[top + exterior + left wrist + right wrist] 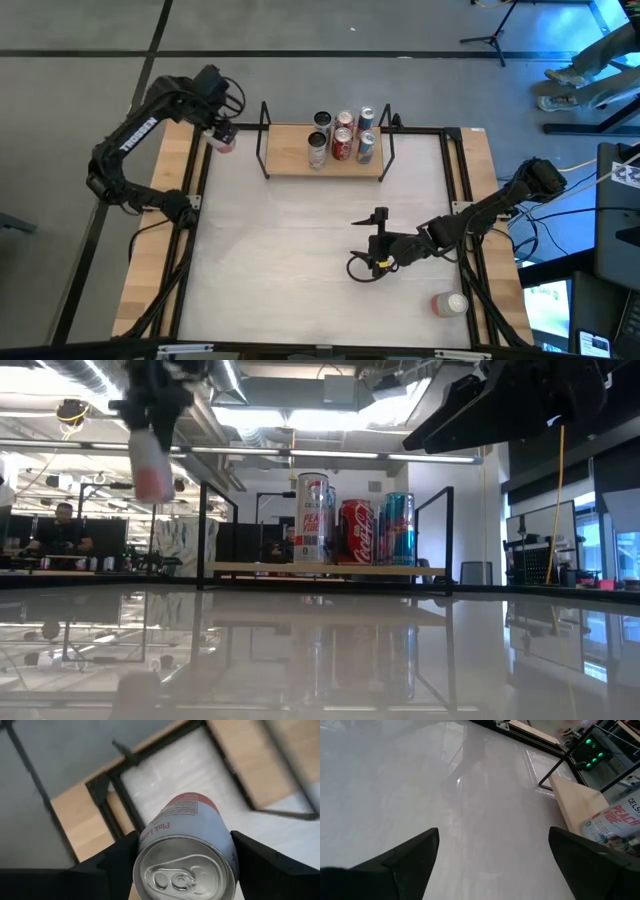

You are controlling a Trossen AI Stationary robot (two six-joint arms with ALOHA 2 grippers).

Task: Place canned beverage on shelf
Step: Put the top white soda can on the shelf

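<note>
Far left of the high view, we have the left gripper (222,137) up in the upper left of the frame, just off the left end of the small light-wood shelf with black wire uprights (290,162). It grips a pink-and-white canned beverage (224,141). In the low view the can (151,465) hangs well above the glossy whitish tabletop (320,650), at the upper left of the picture. Through the left wrist camera we look straight at the silver pull-tab top of the can (186,865), a dark finger (120,862) pressed against each side of it.

Moving to the middle, we see a cluster of cans on the right half of the shelf board: a white peach-labelled can (312,519), a red cola can (355,532) and a blue-and-silver can (398,528), standing upright and close together. The left half of the board lies bare.

Over to the right, the right gripper (381,237) waits above the tabletop in the lower middle-right of the high view, jaws spread wide with only the bare table between its fingers (402,857). At lower right, another can (450,304) stands upright on the tabletop near the right edge.
</note>
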